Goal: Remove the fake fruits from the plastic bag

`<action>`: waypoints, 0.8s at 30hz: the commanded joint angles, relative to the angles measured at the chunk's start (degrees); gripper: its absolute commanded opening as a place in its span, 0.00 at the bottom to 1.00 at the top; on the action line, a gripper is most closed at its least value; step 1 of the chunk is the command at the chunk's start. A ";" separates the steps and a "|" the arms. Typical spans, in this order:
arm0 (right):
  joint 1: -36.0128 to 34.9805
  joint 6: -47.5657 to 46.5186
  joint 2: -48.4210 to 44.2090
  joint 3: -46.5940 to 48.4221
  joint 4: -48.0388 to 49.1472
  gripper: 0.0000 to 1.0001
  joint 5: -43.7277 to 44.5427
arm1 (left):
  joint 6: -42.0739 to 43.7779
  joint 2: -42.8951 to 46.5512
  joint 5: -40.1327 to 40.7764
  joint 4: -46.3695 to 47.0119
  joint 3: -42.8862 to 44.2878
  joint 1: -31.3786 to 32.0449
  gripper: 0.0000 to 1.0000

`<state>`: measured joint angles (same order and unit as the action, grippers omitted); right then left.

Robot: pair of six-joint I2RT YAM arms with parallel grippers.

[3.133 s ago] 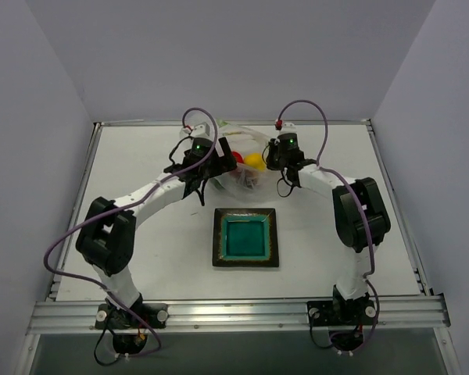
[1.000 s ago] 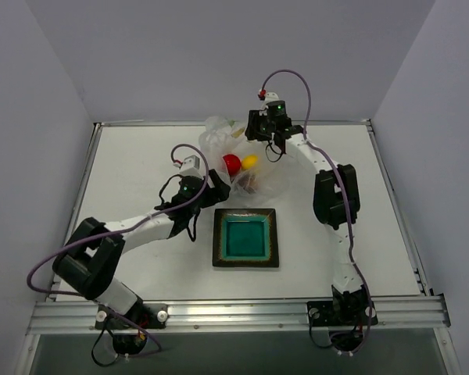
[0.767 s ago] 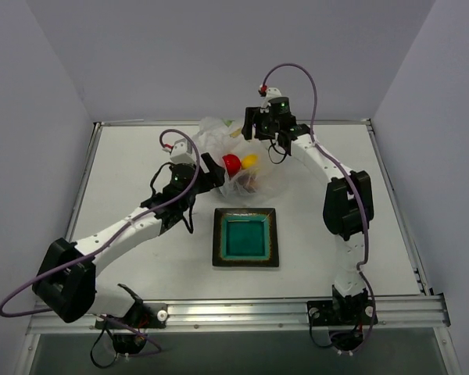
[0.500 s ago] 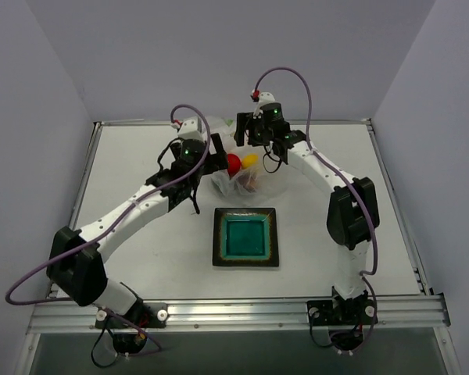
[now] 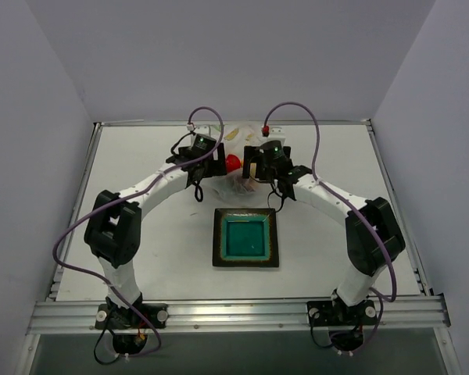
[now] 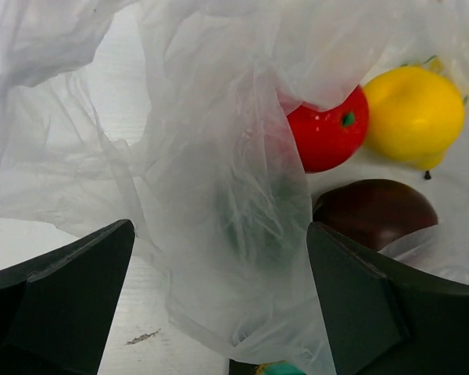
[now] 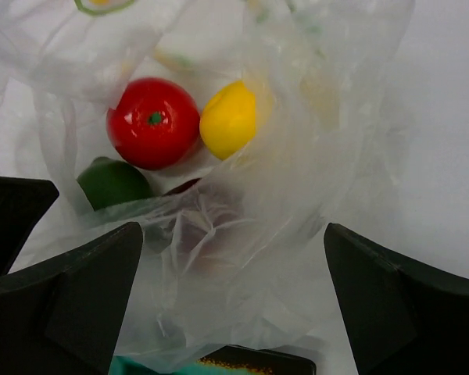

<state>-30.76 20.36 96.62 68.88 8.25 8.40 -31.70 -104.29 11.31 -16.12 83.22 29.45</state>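
Observation:
The plastic bag [image 5: 238, 186] lies crumpled at the back middle of the table, with the fake fruits inside it. In the right wrist view I see the red fruit [image 7: 152, 123], the yellow fruit [image 7: 228, 119], the green fruit [image 7: 111, 182] and the dark red one [image 7: 199, 226] blurred behind plastic. The left wrist view shows red [image 6: 328, 133], yellow [image 6: 413, 113] and dark red [image 6: 374, 211]. My left gripper [image 5: 216, 166] is open at the bag's left side, with a bag fold [image 6: 227, 234] between its jaws. My right gripper [image 5: 251, 169] is open at the bag's right, straddling bag plastic [image 7: 242, 266].
A square teal plate [image 5: 245, 258] with a dark rim sits just in front of the bag; its far edge [image 7: 258, 361] shows under the right gripper. Bare white table [image 5: 133, 172] spreads to both sides. The enclosure walls rise behind.
Both arms have closed in on the bag, the left lowering a little and the right coming forward from the back. The right gripper has opened wider. The bag has sunk lower.

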 commanded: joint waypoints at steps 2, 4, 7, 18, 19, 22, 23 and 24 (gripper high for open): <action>-1.58 1.70 3.30 -2.79 3.08 0.96 3.46 | -1.16 1.55 -3.21 3.62 -3.05 -1.85 0.88; -1.41 1.70 3.58 -3.57 4.14 0.89 6.09 | -2.56 1.72 -4.71 5.82 -6.73 -3.08 0.79; -0.70 3.02 2.70 -6.47 7.90 0.35 6.98 | -4.76 3.65 -7.53 12.85 -14.01 -4.22 0.58; 3.24 4.60 3.49 -15.35 13.10 0.00 6.01 | -11.01 8.49 -10.60 30.27 -27.93 -4.14 0.02; 3.60 4.34 4.01 -15.62 13.63 0.00 5.58 | -11.10 8.66 -10.96 30.36 -27.94 -4.23 0.03; 4.22 3.11 6.11 -14.75 14.51 0.01 2.85 | -11.54 9.89 -11.31 31.23 -28.64 -3.88 0.02; 4.13 3.02 6.65 -14.48 14.51 0.01 2.32 | -11.54 11.46 -11.31 30.98 -28.81 -3.70 0.03; 4.05 3.02 7.00 -14.13 14.43 0.01 1.80 | -11.45 12.70 -11.31 30.71 -28.99 -3.35 0.02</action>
<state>-26.52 24.01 101.97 53.56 21.02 11.94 -41.91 -97.41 0.45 10.96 53.34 25.50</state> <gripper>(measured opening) 0.009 0.027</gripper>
